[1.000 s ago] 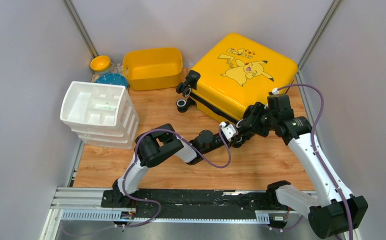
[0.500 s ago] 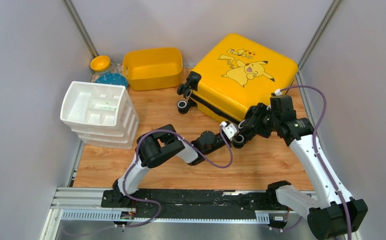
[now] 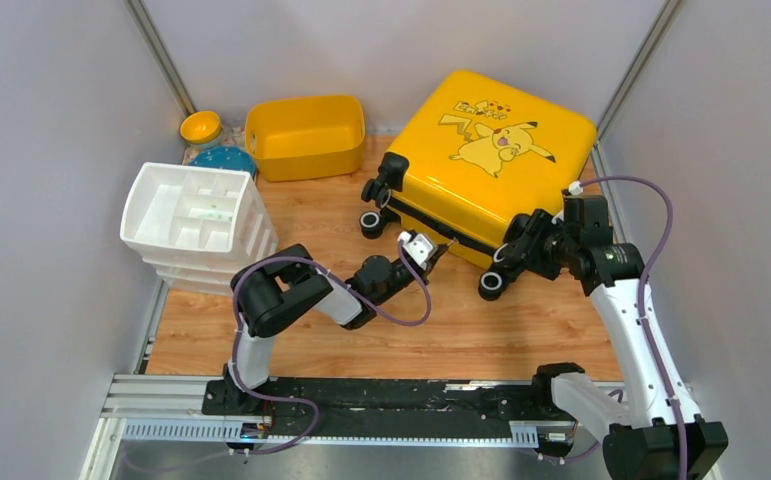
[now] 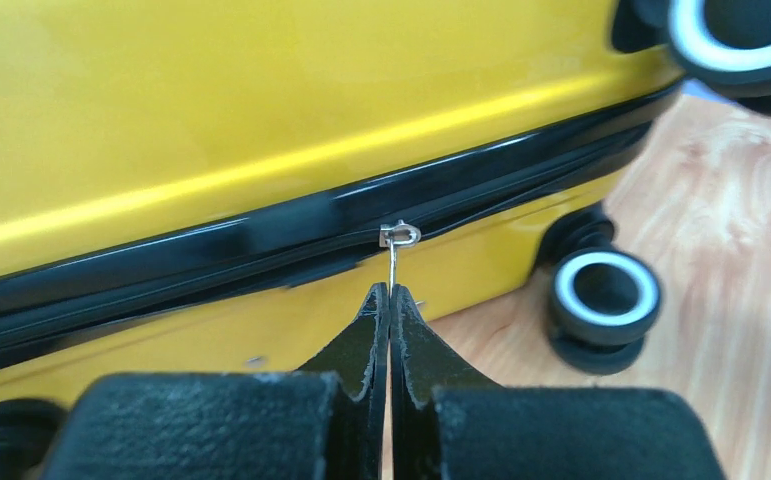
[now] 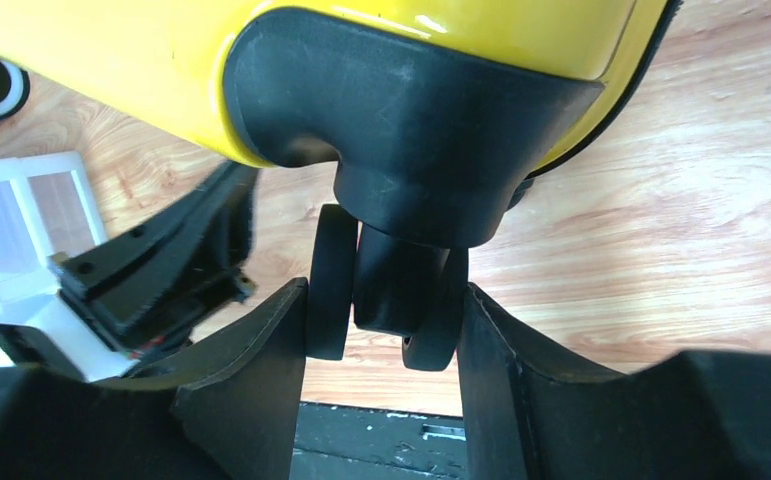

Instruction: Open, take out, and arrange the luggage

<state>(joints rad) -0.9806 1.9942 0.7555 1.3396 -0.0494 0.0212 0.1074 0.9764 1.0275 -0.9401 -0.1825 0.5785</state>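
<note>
Notably, the large yellow hard-shell suitcase (image 3: 481, 170) lies flat at the far right of the wooden table (image 3: 521, 330), the left gripper (image 4: 389, 292) pinched on its thin metal zipper pull (image 4: 393, 262), the right gripper (image 5: 383, 293) clamped around a black caster wheel (image 5: 331, 280); an off-line tug risks slipping that pull.

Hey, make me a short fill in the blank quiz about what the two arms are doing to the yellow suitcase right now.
The ____ end effector is shut on the zipper pull.
The right end effector grips a black ____ of the luggage.
The tub left of the luggage in the top view is ____.
Missing words: left; wheel; yellow.
</note>
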